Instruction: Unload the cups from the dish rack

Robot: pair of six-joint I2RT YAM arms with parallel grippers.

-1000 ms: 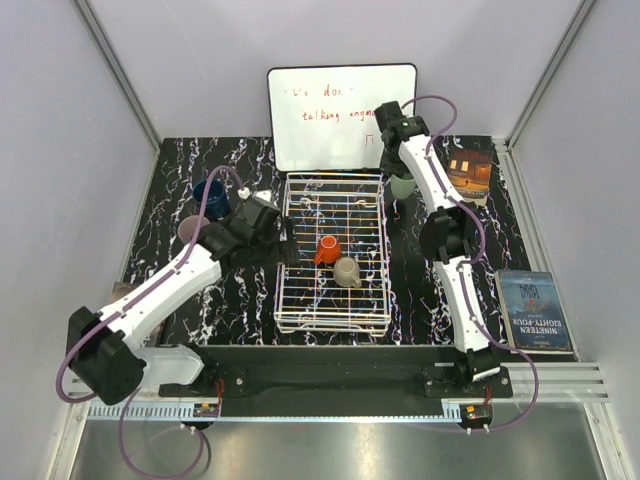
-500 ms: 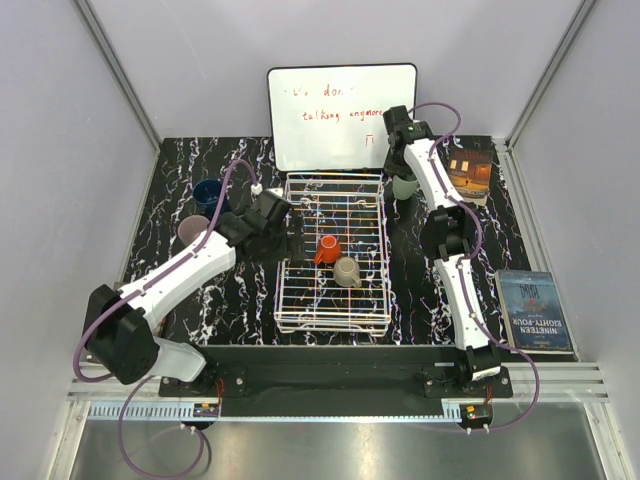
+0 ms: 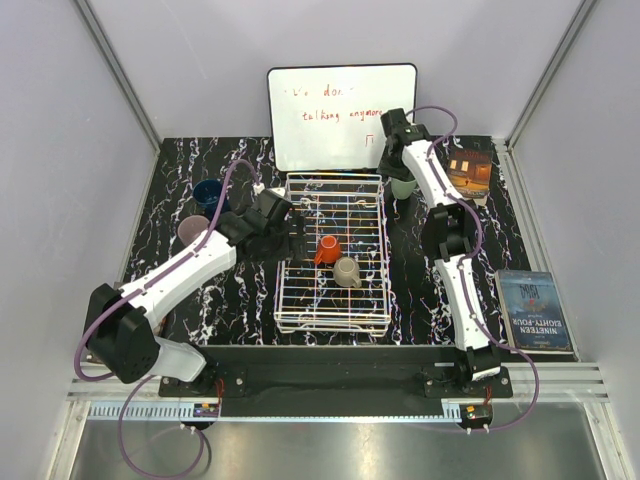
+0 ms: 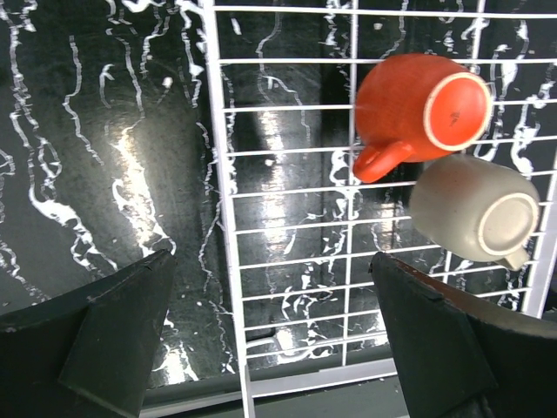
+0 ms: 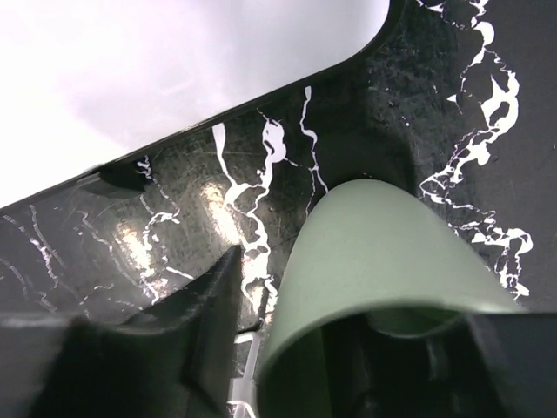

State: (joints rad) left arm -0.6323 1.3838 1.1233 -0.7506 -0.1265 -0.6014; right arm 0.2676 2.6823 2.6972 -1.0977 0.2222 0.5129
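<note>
Lab — grey-walled robot booth.

A whiteboard with red writing stands at the black marbled table's back, a dark book right of it, a blue book nearer.

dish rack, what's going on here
Two arms are at work around the rack. The orange mug and taupe mug lie in it; the blue mug and pink mug sit on the table to its left. The open left gripper hovers over the rack's left edge, near the orange mug. The right gripper straddles the mint mug beside the rack's far right corner; whether it grips is unclear.
</note>
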